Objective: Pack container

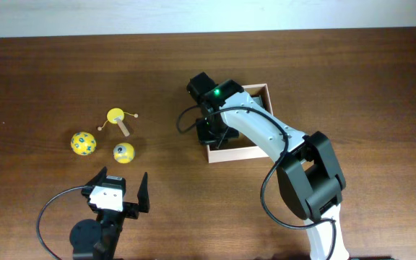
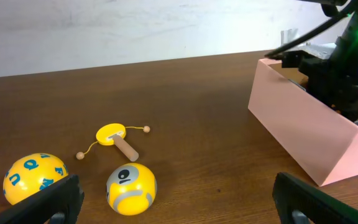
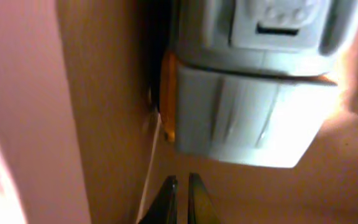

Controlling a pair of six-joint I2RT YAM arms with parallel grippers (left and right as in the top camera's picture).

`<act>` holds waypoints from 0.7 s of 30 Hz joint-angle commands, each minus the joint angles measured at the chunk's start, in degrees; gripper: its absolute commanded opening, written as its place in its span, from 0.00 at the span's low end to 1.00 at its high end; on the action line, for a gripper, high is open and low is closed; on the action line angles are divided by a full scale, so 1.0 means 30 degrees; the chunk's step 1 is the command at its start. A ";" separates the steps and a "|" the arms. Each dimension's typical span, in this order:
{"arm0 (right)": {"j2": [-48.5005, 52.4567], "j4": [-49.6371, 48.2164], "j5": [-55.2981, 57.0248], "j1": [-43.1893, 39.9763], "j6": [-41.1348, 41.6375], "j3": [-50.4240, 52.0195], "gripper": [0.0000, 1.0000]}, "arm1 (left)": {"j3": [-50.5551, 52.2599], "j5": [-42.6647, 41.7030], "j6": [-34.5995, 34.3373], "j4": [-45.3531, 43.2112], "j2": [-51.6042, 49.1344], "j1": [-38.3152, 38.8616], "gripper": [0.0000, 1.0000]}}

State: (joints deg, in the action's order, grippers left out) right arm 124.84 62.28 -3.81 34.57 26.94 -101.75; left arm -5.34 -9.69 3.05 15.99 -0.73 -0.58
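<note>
**Right arm folded over the container, left arm low at the near edge**

Right arm: rooted at the near right edge of the table, rising to a black elbow. From there, slanting far and left, white forearm laid across the container. Wrist tipped down over the box's left half, a green light glowing on top.

Right gripper: clenched inside the box, tips pressed almost together with nothing seen between them. Aimed almost straight down at the tan floor, close beside a pale inner wall. Just ahead of the tips, a grey-and-white plastic toy with an orange side, inside the box. Cannot tell whether touched.

Container: standing right of the table's middle, toward the far side. Largely covered by the arm from overhead. From the left wrist, seen as a pale slanting wall at the far right.

Left arm: at the near left edge, low, pointing toward the far side.

Left gripper: released, fingers spread wide, empty over bare wood.

Ahead of it, three toys well apart from the container, none touching another:
- Yellow ball with blue marks, farthest left.
- Yellow-and-grey ball, near its right.
- Yellow pellet drum, farther off, lying flat, with a wooden handle and two beads on strings.
</note>
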 commanded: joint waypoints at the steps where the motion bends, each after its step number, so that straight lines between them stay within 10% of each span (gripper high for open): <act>1: 0.0087 -0.0364 -0.0248 0.0226 0.1945 0.0197 0.04 | 0.0109 -0.0197 0.0299 -0.0044 0.0146 -0.0109 0.99; 21: 0.0087 -0.2142 -0.1246 0.0226 0.6703 0.0197 0.04 | 0.0102 -0.0197 0.0306 -0.0044 0.0146 -0.0109 0.99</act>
State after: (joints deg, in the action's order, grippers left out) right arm 124.84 55.75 -6.79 34.61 45.15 -101.75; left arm -5.34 -9.69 3.07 15.99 -0.73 -0.58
